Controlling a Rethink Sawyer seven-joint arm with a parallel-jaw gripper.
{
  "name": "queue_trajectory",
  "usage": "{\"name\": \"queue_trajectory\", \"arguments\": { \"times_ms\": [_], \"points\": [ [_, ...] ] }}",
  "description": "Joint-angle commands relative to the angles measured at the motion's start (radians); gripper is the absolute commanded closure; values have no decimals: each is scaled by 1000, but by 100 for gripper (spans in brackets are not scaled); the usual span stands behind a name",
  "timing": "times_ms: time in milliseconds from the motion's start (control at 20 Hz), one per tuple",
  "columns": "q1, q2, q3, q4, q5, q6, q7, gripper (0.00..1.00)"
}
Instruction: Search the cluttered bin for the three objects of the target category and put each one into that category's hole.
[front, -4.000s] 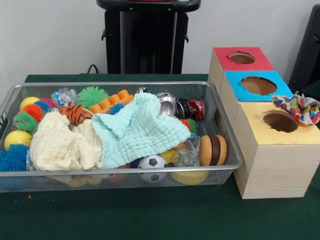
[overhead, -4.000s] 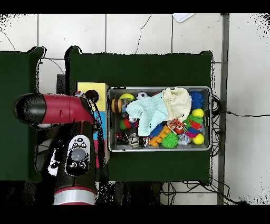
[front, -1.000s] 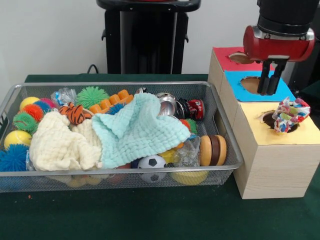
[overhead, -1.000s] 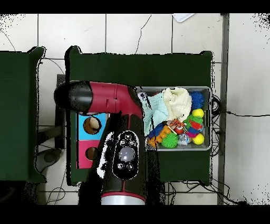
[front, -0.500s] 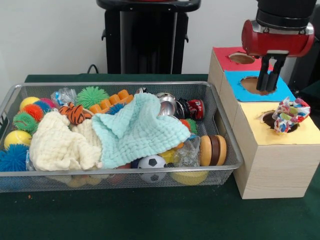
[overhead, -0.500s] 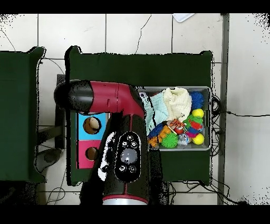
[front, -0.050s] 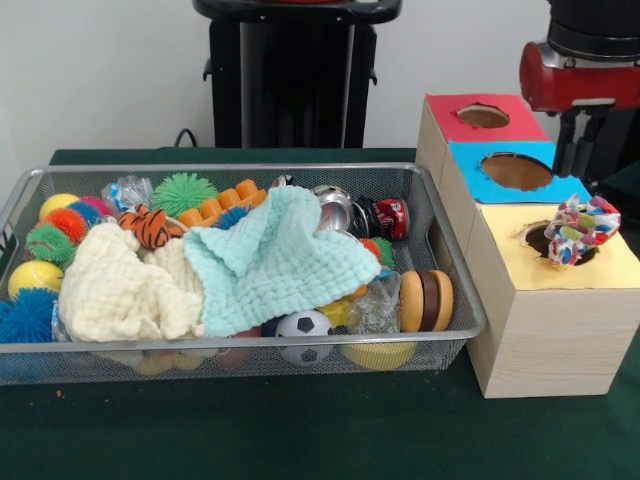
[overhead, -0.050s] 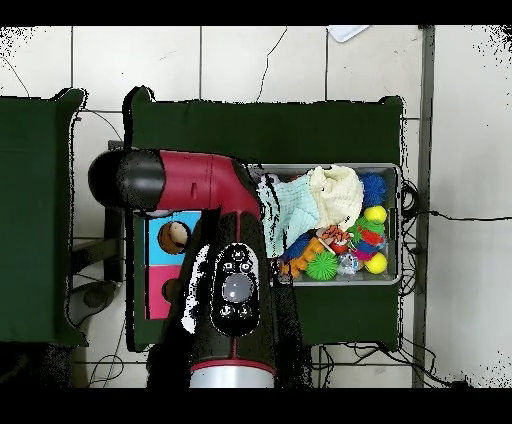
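Scrunchie (front, -0.050s: 578, 228) sits in yellow hole, seemingly just below the fingers (front, -0.050s: 577, 145).

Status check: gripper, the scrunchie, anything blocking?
Gripper empty beside blue hole, apart from boxes. Scrunchie perched on yellow hole's rim, not dropped through. Nothing blocking.

From above I see the arm (overhead, -0.050s: 215, 245) covering the left end of the bin (overhead, -0.050s: 398, 200) and part of the box (overhead, -0.050s: 160, 265), whose blue hole (overhead, -0.050s: 174, 237) and red hole (overhead, -0.050s: 172, 291) show beside it. In the uncovered part of the bin, a mint cloth (overhead, -0.050s: 292, 208) lies against a cream cloth (overhead, -0.050s: 335, 193), with a green spiky ball (overhead, -0.050s: 322, 265), a yellow ball (overhead, -0.050s: 375, 213) and other small toys toward the right end. Gripper hidden under the arm.
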Motion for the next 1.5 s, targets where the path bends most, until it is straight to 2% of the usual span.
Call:
{"name": "queue_trajectory", "arguments": {
  "times_ms": [50,250,450,650,850,950,1100,1250,1500],
  "points": [
    [-24,27,89,2,6,32,94,100],
    [-23,43,66,24,-65,-54,50,100],
    [-30,40,70,64,-87,-115,45,100],
    [-53,76,111,115,-65,-227,80,100],
    [-86,125,169,138,-25,-286,89,100],
    [-113,131,214,166,21,-274,99,100],
    [-123,147,232,153,28,-267,98,100],
    [-117,174,212,124,6,-250,97,100],
    [-82,212,141,68,-46,-109,89,100]
  ]
}}
